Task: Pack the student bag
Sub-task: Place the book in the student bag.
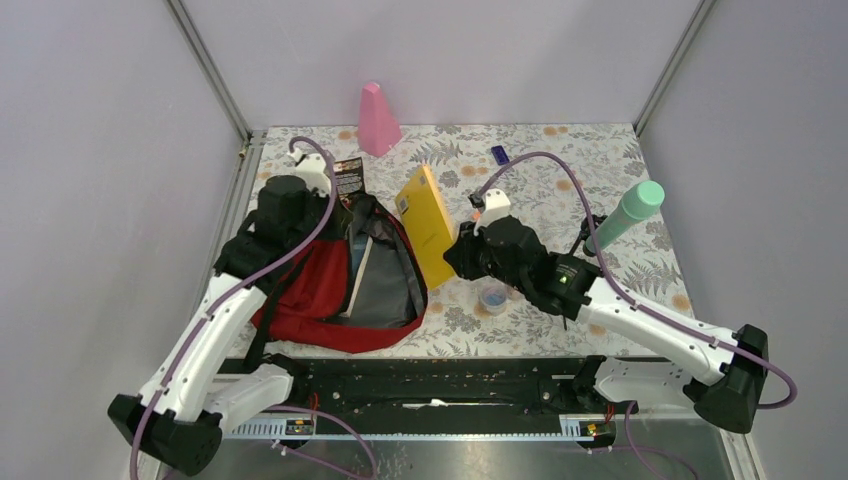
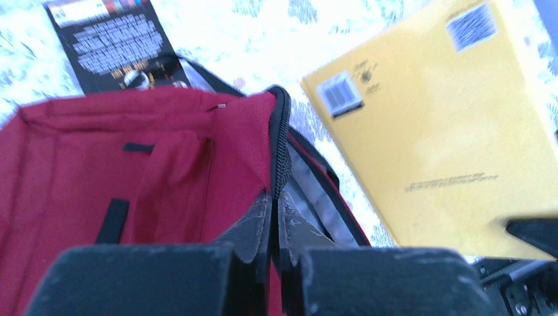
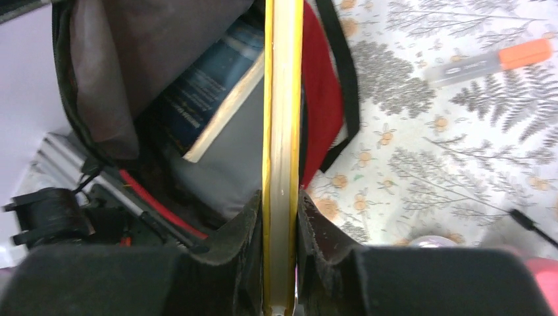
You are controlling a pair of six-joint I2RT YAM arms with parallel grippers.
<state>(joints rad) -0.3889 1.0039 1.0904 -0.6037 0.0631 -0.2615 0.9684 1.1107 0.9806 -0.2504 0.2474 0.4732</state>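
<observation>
The student bag (image 1: 300,295), dark red with black trim, lies open on the left of the table, its grey lining showing. My left gripper (image 1: 338,207) is shut on the bag's black zipper rim (image 2: 281,141), holding the opening up; red fabric (image 2: 164,145) fills the left wrist view. My right gripper (image 1: 457,250) is shut on a thin yellow book (image 1: 427,225), held on edge beside the bag's mouth. In the right wrist view the yellow book (image 3: 281,99) runs straight up from between the fingers (image 3: 245,227). A dark blue book (image 3: 197,99) sits inside the bag (image 3: 320,85).
A pink bottle (image 1: 378,120) stands at the back. A green bottle (image 1: 628,212) stands at the right. A small blue round tub (image 1: 493,297) sits under my right arm. An orange-capped marker (image 3: 490,60) and a black printed card (image 1: 348,176) lie on the floral cloth.
</observation>
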